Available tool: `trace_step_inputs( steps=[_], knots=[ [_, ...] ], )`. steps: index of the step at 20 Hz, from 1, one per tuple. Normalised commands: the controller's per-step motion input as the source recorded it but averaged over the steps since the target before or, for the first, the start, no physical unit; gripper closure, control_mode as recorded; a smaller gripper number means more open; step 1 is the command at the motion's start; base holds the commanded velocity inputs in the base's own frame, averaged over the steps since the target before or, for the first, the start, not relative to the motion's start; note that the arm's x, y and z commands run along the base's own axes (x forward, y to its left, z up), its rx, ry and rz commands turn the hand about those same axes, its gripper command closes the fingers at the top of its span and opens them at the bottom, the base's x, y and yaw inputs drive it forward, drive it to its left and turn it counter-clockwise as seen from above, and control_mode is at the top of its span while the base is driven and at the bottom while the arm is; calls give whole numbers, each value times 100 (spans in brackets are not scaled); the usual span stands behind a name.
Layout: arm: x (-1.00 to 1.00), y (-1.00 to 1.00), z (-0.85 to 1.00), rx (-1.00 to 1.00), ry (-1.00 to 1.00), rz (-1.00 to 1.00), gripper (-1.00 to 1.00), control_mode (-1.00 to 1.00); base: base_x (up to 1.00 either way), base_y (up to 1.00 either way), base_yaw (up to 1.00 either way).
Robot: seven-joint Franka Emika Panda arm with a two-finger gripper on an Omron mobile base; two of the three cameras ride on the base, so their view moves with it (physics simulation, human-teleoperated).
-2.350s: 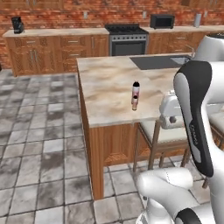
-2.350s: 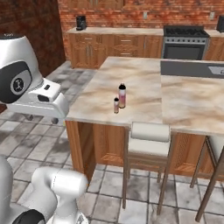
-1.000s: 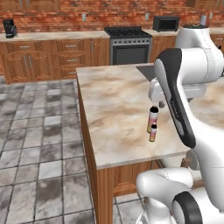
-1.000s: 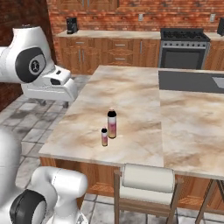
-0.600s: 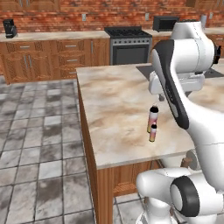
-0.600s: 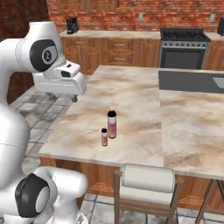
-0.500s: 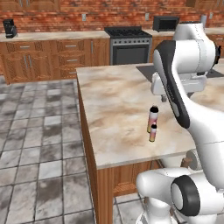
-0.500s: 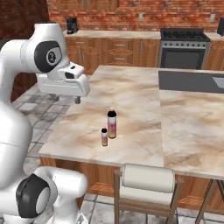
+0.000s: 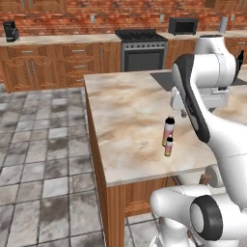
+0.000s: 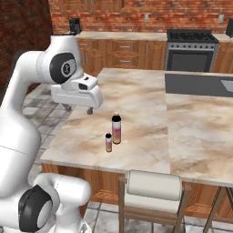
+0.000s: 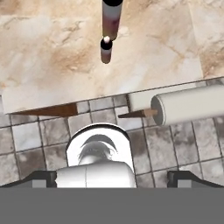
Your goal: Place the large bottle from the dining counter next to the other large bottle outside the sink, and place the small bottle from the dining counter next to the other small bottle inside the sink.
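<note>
The large bottle, pink fading to orange with a dark cap, stands upright near the front edge of the dining counter. The small bottle stands right beside it, closer to the edge. My gripper hovers open above the counter, left of and higher than the bottles, with nothing between its fingers. The sink's dark surround lies at the far end of the counter. The other large bottle is partly hidden behind my arm, and the other small bottle is hidden.
A wooden stool with a pale cushioned back stands against the counter's front edge below the bottles. A stove and wooden cabinets line the brick back wall. Grey tiled floor lies left of the counter.
My arm has swung from beyond the counter's left edge in over the top, toward the two bottles. The gripper stays open. The bottles have not moved.
</note>
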Motion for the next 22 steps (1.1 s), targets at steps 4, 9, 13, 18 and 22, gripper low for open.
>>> trace_step_inputs(
  steps=[4, 9, 13, 18, 22],
  knots=[
    [43, -3, -14, 0, 0, -2, -100, -100, 0, 0, 0],
    [32, -13, -3, 0, 1, -1, -100, -100, 0, 0, 0],
    [13, -12, -10, 0, 0, 0, -100, -100, 0, 0, 0],
    [28, -7, -24, 0, -1, 0, -100, -100, 0, 0, 0],
    [36, -1, -25, 0, -2, 0, -100, -100, 0, 0, 0]
  ],
)
